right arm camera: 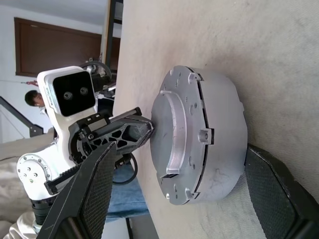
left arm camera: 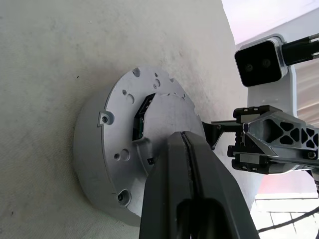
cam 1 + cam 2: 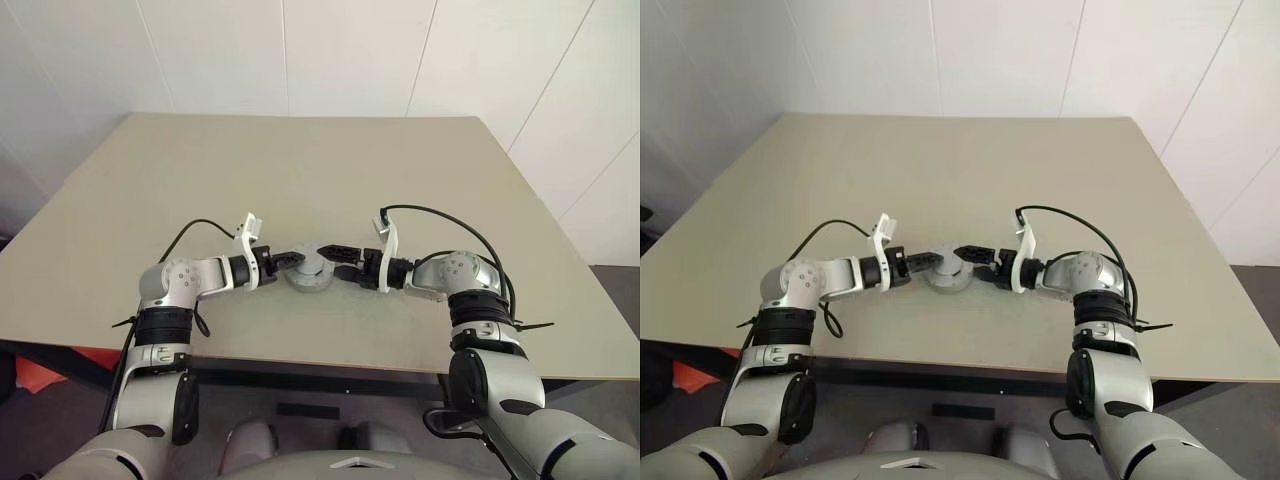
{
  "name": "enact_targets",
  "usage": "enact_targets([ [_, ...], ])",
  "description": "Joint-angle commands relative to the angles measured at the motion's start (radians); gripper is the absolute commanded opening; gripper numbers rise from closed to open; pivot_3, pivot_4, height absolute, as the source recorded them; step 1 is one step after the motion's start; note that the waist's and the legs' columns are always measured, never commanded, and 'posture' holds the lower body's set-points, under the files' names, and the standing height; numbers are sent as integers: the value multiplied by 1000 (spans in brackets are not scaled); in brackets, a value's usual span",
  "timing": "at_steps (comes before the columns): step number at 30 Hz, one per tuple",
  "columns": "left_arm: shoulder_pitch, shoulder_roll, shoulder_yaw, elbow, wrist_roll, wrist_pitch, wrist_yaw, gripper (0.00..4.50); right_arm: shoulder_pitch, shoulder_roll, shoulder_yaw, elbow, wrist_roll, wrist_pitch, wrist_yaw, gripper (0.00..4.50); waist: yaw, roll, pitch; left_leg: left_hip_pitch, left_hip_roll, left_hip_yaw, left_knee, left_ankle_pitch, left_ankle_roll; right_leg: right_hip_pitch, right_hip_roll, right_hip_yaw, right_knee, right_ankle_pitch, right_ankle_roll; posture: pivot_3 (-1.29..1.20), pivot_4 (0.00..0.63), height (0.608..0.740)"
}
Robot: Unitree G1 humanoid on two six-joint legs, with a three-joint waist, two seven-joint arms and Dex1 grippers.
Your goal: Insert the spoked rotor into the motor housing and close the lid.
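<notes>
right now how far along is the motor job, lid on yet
Looks nearly done: the thin grey metal lid sits on the squat round silver motor housing on the beige table, so the rotor is presumably inside, though hidden. In hand: the shut left gripper presses on the lid; the open right gripper straddles the housing. Left: letting go.

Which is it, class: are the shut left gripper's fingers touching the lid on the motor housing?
Touching. In the right wrist view the left gripper presses its fingertips against the lid seated on the motor housing, with no gap showing.

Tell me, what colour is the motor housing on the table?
Plain silver-grey metal; the motor housing shows best in the right wrist view.
</notes>
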Motion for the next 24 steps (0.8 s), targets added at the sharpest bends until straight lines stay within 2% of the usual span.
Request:
enact_targets([
  [1, 54, 33, 5, 12, 32, 40, 58, 0, -15, 16, 19, 12, -6, -16, -8, 4471, 0, 0, 0, 0, 0, 0, 0, 0, 0, 0, 0, 0, 0, 0, 0, 0, 0, 740],
  [7, 76, 51, 10, 2, 28, 38, 68, 0, -10, 16, 25, 12, -7, -12, -6, 4471, 2, 0, 0, 0, 0, 0, 0, 0, 0, 0, 0, 0, 0, 0, 0, 0, 0, 740],
  [15, 65, 23, 0, 3, 25, 23, 90, 0, -13, 42, 47, -4, 1, -3, 7, 4471, 27, 1, 0, 0, -1, 0, 0, -1, 2, 0, 0, 0, -1, 0, 0, 0, 0, 740],
  [24, 68, 26, 1, 4, 23, 23, 89, 0, -10, 23, 60, 9, -14, -29, 7, 4471, 29, 1, 0, -2, -2, 0, 0, -4, -1, 1, -1, 1, -1, 0, 0, 0, 0, 740],
])
